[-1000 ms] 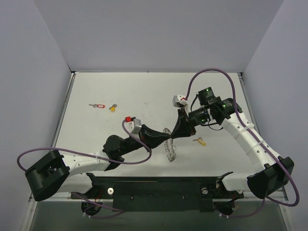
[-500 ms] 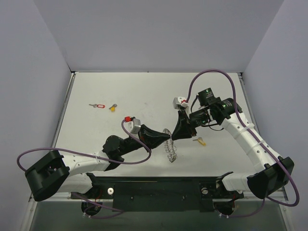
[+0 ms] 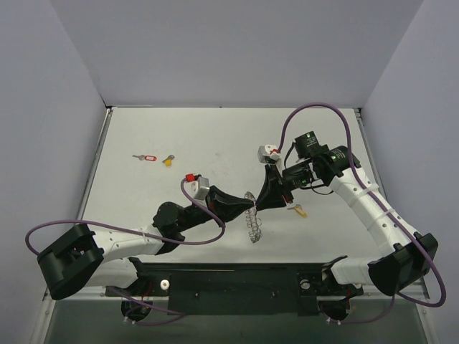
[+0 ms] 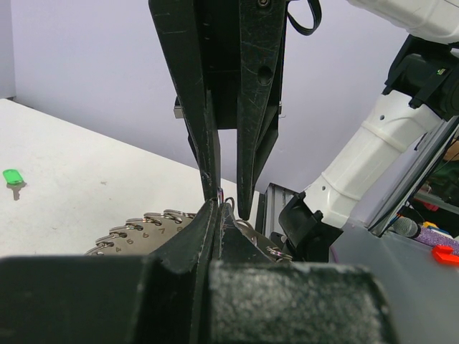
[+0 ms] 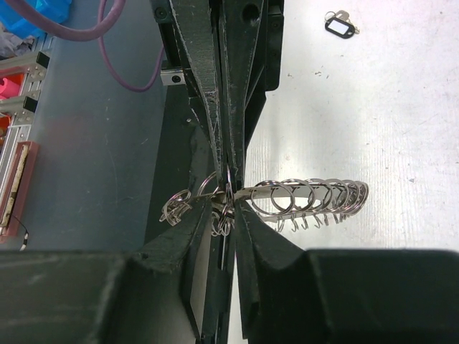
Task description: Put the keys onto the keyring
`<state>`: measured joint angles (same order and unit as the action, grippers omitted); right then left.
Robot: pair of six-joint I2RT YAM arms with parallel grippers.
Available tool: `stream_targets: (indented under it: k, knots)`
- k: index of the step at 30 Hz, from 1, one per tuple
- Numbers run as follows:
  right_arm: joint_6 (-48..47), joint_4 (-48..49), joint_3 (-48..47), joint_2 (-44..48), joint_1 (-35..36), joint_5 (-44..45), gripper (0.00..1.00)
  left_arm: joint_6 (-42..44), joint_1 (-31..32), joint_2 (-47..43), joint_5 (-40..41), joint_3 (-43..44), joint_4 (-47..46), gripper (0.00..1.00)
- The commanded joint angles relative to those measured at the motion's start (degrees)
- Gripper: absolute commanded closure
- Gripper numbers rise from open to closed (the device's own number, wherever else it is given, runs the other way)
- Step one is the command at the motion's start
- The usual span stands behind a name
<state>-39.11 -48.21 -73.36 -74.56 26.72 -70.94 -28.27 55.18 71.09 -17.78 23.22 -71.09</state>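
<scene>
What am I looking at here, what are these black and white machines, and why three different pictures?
The left arm and right arm are robots bolted to a table. One picture looks down from above; the other two come from a camera on each wrist, so the dark prongs at the bottom are that arm's own gripper. From above you see a red key, a yellow key and an orange key on the table; the wrist views show a green key and a black key. The left gripper is shut on the big wire keyring. The right gripper meets it there, jaws slightly apart; whether it grips anything I cannot tell.
</scene>
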Motion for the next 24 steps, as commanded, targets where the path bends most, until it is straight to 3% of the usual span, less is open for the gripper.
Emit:
stream_targets:
  k: [1,15,24]
  knots:
    - [-0.88,-1.63,-0.99,-0.41,0.44,-2.89,0.85,-0.56,0.02,-0.34,0.73,0.33,-6.08,1.0]
    - [-1.49,-1.89,-1.61,-1.55,0.79,-3.33,0.87,-0.82,-0.07,0.1,0.03,0.86,-6.08,1.0]
    - [-1.49,-2.24,-2.13,-1.55,0.79,-3.33,1.0,-1.17,-0.07,0.36,0.03,0.6,-6.25,1.0]
